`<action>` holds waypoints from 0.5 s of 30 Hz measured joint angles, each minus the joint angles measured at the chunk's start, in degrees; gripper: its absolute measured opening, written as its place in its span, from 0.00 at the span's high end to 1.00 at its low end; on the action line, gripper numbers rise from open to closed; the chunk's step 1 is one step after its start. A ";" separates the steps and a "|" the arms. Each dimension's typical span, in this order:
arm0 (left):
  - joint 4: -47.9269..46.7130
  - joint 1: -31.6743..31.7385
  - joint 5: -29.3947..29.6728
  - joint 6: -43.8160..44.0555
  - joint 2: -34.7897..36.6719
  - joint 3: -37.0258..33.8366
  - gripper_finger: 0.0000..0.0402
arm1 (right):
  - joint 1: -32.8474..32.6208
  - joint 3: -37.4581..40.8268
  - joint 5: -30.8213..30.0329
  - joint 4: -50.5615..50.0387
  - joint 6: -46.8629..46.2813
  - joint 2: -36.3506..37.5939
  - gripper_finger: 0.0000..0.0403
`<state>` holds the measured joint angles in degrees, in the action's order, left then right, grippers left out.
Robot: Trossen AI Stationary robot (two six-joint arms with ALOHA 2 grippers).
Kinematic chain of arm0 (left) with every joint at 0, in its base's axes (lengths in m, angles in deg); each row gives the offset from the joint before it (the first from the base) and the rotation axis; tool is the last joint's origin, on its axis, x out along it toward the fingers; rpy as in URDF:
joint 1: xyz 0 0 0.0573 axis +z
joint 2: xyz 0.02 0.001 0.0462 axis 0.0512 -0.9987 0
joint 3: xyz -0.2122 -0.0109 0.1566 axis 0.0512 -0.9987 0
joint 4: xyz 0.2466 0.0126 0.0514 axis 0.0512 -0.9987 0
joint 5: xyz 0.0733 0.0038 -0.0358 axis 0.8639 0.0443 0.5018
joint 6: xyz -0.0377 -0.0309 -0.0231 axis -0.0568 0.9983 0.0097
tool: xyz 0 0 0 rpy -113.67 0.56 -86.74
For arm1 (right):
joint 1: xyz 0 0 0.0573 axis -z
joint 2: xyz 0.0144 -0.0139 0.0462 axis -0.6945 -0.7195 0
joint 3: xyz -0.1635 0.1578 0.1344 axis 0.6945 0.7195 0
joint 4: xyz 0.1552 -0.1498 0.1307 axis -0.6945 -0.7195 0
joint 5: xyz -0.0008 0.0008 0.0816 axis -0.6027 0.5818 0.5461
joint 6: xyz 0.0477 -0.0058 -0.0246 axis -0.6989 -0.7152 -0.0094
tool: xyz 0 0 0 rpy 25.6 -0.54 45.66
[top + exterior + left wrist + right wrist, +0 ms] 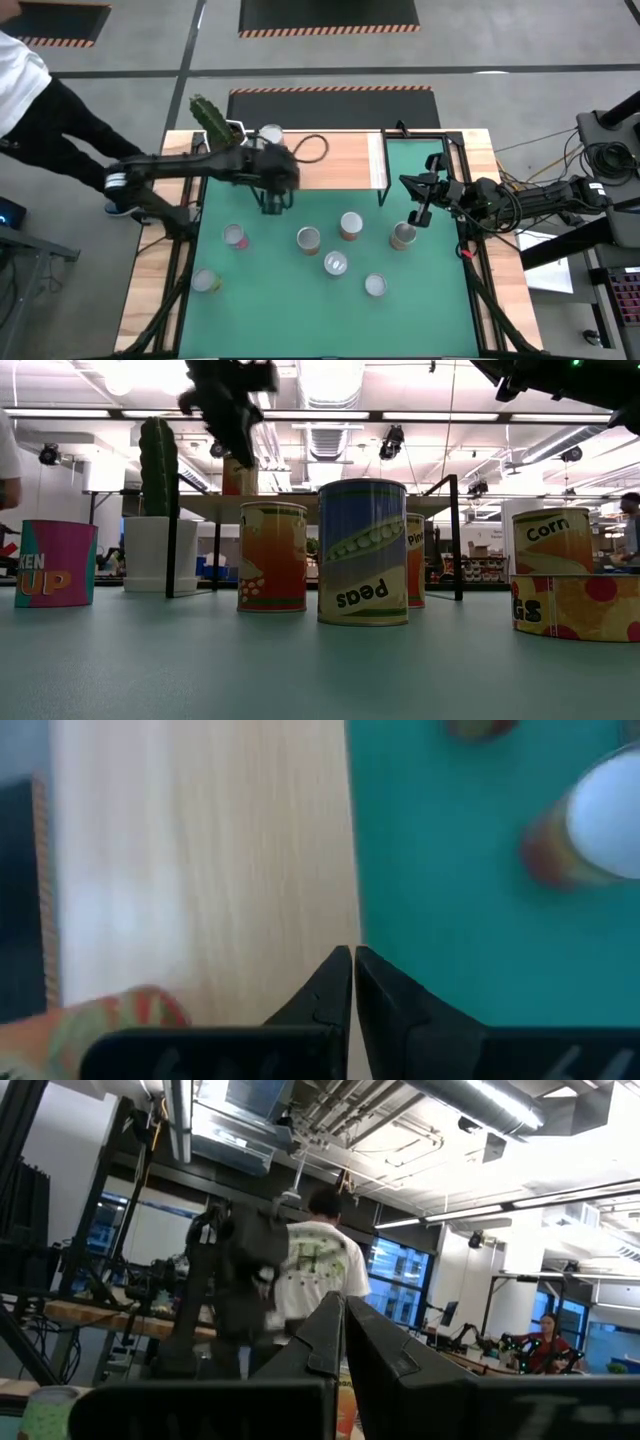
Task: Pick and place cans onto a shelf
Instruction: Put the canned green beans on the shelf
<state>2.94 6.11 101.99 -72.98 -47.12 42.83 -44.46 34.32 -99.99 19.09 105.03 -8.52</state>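
— Where do we see the cans (336,263)?
— Seven stand upright, scattered apart on the green mat, silver tops up; an eighth stands on the shelf (340,158).
— And the shelf?
— We see light wood on black legs, behind them.

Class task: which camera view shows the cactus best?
The low view: the cactus stands in full side profile in its white pot, left of the shelf. The high view shows only its green top from above. Neither wrist view shows it.

Blue pea-patterned can (362,552), orange can (272,556), green mat (330,300).
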 joint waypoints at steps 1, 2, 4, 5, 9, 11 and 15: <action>0.97 0.12 1.44 -0.05 2.21 -1.17 1.00 | 0.00 0.00 0.00 -0.01 -0.01 0.00 0.98; 2.41 0.21 4.32 0.25 4.34 -2.37 1.00 | 0.02 0.00 0.00 0.00 -0.01 0.00 0.98; 6.58 0.51 10.13 0.69 8.50 -5.45 1.00 | 0.02 0.00 0.00 0.01 0.01 0.00 0.98; 8.37 0.61 11.84 0.78 10.43 -7.16 1.00 | 0.02 0.00 0.00 0.02 0.01 0.00 0.98; 14.24 1.20 13.62 0.63 16.00 -13.78 1.00 | 0.02 0.00 0.00 0.09 0.06 0.02 0.98; 16.94 1.79 13.77 0.70 17.85 -16.81 1.00 | 0.02 0.00 0.00 0.12 0.09 0.02 0.98; 21.93 2.69 13.99 0.81 19.07 -21.48 1.00 | 0.02 0.00 0.00 0.44 0.56 0.02 0.98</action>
<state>24.87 8.80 115.98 -72.17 -28.05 21.34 -44.44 34.32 -99.99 19.53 105.59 -8.50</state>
